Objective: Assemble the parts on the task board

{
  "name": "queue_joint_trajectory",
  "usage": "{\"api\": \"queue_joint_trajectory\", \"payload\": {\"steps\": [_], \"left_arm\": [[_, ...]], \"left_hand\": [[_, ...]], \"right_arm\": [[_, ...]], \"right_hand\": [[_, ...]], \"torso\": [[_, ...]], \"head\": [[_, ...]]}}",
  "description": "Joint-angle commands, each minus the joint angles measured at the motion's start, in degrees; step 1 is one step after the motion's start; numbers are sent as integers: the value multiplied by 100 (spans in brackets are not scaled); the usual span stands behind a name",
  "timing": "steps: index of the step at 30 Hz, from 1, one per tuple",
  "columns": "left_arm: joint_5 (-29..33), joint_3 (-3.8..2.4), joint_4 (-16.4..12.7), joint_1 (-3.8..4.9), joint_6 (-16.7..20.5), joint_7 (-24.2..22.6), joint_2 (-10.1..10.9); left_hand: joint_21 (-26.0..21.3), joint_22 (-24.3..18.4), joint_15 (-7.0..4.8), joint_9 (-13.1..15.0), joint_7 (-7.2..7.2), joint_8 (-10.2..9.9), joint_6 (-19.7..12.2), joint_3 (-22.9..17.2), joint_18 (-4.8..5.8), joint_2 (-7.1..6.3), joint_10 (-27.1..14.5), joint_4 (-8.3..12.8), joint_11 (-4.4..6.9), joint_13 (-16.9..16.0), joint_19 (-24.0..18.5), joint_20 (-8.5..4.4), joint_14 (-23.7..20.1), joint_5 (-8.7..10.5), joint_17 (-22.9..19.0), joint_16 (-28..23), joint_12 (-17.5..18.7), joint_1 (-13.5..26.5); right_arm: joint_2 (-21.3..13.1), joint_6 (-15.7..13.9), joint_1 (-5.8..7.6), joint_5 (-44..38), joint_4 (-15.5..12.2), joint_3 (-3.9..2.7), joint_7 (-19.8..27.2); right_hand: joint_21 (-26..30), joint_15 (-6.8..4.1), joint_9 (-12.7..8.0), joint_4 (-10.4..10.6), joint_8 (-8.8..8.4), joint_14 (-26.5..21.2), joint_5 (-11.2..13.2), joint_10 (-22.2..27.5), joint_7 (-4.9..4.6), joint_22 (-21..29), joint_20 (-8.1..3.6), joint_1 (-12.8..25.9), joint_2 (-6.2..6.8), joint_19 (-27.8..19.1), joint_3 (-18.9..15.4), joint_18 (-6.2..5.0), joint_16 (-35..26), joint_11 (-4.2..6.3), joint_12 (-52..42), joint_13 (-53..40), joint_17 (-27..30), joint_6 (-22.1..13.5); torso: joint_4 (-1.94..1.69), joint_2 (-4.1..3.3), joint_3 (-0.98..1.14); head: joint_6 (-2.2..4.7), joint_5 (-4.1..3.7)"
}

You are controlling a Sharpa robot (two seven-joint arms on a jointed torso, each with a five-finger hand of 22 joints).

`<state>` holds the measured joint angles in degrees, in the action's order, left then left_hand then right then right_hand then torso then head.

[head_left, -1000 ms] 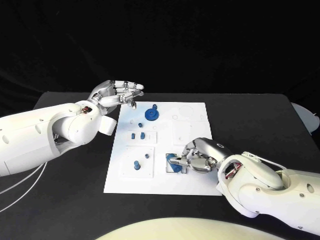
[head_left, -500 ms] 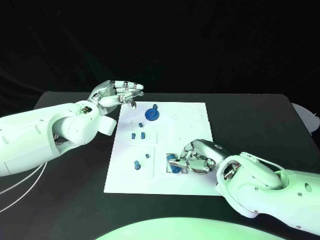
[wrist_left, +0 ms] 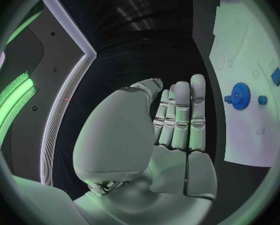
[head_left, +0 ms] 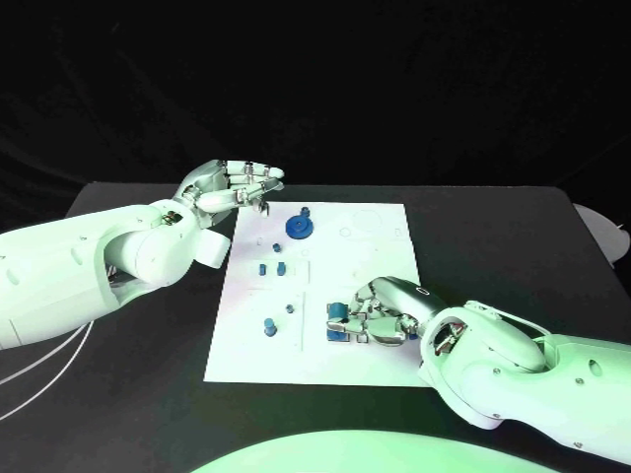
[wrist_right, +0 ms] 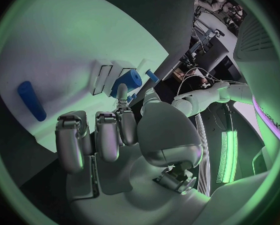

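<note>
Right hand is down on the board near its near-right corner, fingers curled together over a small blue part at the slotted block there. In the right wrist view the fingertips sit right against a blue cylinder beside the white slots; cannot tell if it is truly pinched or only touched. From the hand, that part lies just ahead of the fingertips, toward the board's left edge, touching or nearly so. Its long axis looks roughly across the fingers, running along the slot row. A second blue peg lies flat on the board, well apart from the fingers.

Left hand hovers off the board's far-left corner, over the table, palm down-ish, fingers together and half curled, holding nothing. Blue gear stands near the far edge of the board, close to the left hand; small blue pieces lie mid-board toward the left edge, more near the near-left part.

Judgement: right hand is far nearer the working part; the coming move turns on lining the cylinder up with its slot. Risk: the part rolls off the fingertips.
</note>
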<state>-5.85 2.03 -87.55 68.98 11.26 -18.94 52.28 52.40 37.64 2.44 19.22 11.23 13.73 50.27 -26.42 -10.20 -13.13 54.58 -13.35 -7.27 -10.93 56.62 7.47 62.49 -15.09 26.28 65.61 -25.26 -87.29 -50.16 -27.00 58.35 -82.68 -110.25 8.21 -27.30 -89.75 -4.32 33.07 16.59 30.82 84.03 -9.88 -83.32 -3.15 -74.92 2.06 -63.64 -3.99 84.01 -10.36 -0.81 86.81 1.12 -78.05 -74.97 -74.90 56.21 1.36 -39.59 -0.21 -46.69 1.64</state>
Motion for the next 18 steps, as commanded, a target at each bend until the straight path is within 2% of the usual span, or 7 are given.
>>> {"api": "queue_joint_trajectory", "payload": {"steps": [1,6,11,14,17,18], "left_arm": [[18,-3,-5,3,-71,-28,-12],[18,-2,-3,3,-69,-24,-11],[18,-1,-7,3,-71,-18,-10],[18,-1,-8,3,-68,-16,-7],[18,-1,-11,3,-67,-15,-4],[18,0,-12,3,-66,-15,-3]], "left_hand": [[-32,-6,26,-3,-8,-23,-51,-49,-39,11,-38,3,9,-7,-24,30,-22,-9,-7,2,-35,60],[-32,-6,26,-3,-8,-23,-51,-49,-39,11,-38,3,9,-7,-24,30,-22,-9,-7,2,-35,60],[-32,-6,26,-3,-8,-23,-51,-49,-39,11,-38,3,9,-7,-24,30,-22,-9,-7,2,-35,60],[-32,-6,26,-3,-8,-23,-51,-49,-39,11,-38,3,9,-7,-24,30,-22,-9,-7,2,-35,60],[-32,-6,26,-3,-8,-23,-51,-49,-39,11,-38,3,9,-7,-24,30,-22,-9,-7,2,-35,60],[-34,-7,27,-3,-7,-22,-53,-56,-40,17,-44,6,8,-8,-23,30,-24,-9,-9,4,-40,60]], "right_arm": [[-23,95,-7,-71,8,1,81],[-30,149,-8,-86,5,1,87],[-20,210,-8,-119,30,1,65],[-14,248,-8,-146,58,1,35],[-4,240,-8,-187,95,1,-32],[-1,229,-7,-200,110,1,-53]], "right_hand": [[-25,-29,-19,2,33,436,-48,-51,15,-1508,-34,-221,-18,599,-62,81,27,-3,1,-580,-660,-25],[-25,-32,-57,-8,18,438,-137,-55,18,-1508,-37,-617,-25,599,-102,81,29,0,1,-590,-667,-33],[-25,-36,-102,-16,-4,439,-165,-65,22,-1508,-40,-985,-55,599,-113,81,31,5,-12,-609,-675,-28],[-25,-44,-132,-25,-19,439,105,-68,32,-1508,-47,-1268,-100,599,-50,81,30,14,-14,-618,-676,-22],[-25,-48,-151,-30,-28,439,123,-68,39,-1508,-50,-1424,-105,599,-18,81,30,20,-11,-619,-679,-16],[-25,-49,-160,-12,-31,439,122,-68,39,-1508,-51,-1465,-152,599,9,81,30,22,-10,-620,-680,-10]], "torso": [[-3,-5,4],[-5,-11,7],[-7,-12,0],[-11,-11,-3],[-13,-9,-6],[-13,-10,-5]], "head": [[3,0],[9,-3],[1,-2],[-1,-5],[-7,-5],[-11,-6]]}}
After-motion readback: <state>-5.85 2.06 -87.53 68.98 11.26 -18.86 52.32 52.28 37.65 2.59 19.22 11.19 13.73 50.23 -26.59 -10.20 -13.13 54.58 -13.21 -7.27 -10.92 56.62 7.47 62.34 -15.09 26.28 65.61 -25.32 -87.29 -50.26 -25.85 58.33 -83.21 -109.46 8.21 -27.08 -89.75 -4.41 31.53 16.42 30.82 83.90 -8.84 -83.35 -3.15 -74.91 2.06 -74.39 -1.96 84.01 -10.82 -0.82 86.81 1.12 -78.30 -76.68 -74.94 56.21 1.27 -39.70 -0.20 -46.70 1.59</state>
